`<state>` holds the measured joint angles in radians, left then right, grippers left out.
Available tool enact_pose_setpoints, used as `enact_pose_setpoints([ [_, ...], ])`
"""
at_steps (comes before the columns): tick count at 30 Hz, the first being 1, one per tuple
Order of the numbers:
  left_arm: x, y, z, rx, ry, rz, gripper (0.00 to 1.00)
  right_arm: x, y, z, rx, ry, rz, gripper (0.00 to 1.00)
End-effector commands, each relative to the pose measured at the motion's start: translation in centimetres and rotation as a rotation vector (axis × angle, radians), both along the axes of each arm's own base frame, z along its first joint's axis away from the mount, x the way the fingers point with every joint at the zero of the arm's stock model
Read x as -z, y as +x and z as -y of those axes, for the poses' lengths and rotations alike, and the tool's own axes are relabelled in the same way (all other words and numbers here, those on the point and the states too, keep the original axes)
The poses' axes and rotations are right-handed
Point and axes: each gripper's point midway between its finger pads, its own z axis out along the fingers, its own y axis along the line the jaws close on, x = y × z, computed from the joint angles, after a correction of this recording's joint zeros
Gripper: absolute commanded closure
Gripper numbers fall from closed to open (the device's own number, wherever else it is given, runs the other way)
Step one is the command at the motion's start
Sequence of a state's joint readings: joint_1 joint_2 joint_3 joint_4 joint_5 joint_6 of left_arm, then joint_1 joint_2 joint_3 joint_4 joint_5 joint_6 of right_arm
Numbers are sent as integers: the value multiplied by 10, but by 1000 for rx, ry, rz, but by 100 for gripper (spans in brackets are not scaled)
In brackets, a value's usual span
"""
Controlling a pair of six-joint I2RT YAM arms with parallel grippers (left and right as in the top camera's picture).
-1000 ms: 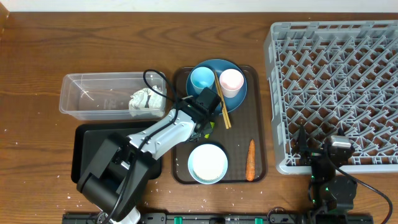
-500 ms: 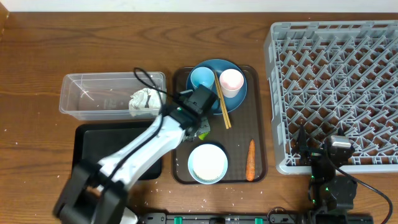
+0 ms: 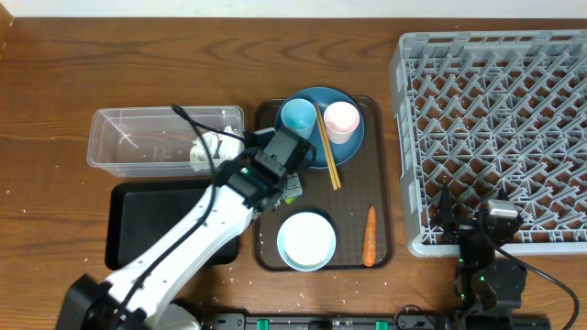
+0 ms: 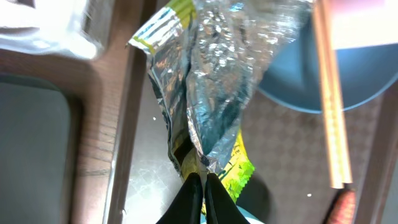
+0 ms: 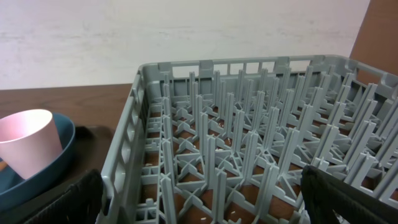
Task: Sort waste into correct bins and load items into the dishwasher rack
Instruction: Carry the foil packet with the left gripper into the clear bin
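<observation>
Left tool point(image 4: 198, 186) is closed fully, and its two tips pinch the yellow-green end of the snack wrapper point(image 4: 211, 93). From this pinch the wrapper's long axis runs straight away from the tips. Its crumpled silver inner side faces the wrist camera, and its free end is wide and open. From above, the tool with the wrapper point(image 3: 293, 192) is over the left edge of the brown serving tray point(image 3: 353, 197).

Just to the right of this tool lie the chopsticks point(image 3: 327, 151), side by side. Their long axis goes from the dark blue plate point(image 3: 312, 96) down onto the tray, a little slanted, and passes between the light blue cup point(image 3: 297, 117) and the pink cup point(image 3: 341, 119). Further right lies the carrot point(image 3: 370, 236), with its thin end pointing to the far side of the desk. Left of the tool stands the clear tub point(image 3: 138, 137) with the white tissue point(image 3: 206, 147) inside, and beside it the black tray point(image 3: 138, 220).

Right tool point(image 5: 208, 199) stands wide open and holds nothing. In front of it are the prongs of the grey rack point(image 5: 205, 137)
</observation>
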<state>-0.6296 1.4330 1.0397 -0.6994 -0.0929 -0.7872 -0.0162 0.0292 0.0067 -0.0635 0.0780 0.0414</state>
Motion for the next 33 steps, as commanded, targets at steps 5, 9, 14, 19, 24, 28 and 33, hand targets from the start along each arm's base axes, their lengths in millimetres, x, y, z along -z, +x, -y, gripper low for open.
enact_pose_setpoints([
  [5, -46, 12, -29, -74, 43, 190, 94, 2, 0, 1, 5, 3, -5, 1],
  [9, -64, 22, -60, -173, 90, 272, 94, 2, 0, 1, 5, 3, -5, 1],
  [14, -69, 37, -104, -343, 106, 295, 94, 2, 0, 1, 5, 3, -5, 1],
  [19, -63, 54, -141, -527, 86, 296, 94, 2, 0, 1, 5, 3, -5, 1],
  [24, -50, 71, -151, -571, 37, 276, 94, 2, 0, 1, 5, 3, -5, 1],
  [28, -32, 79, -155, -613, -10, 224, 94, 2, 0, 1, 5, 3, -5, 1],
  [33, -3, 81, -168, -735, -17, 150, 93, 2, 0, 1, 5, 3, -5, 1],
])
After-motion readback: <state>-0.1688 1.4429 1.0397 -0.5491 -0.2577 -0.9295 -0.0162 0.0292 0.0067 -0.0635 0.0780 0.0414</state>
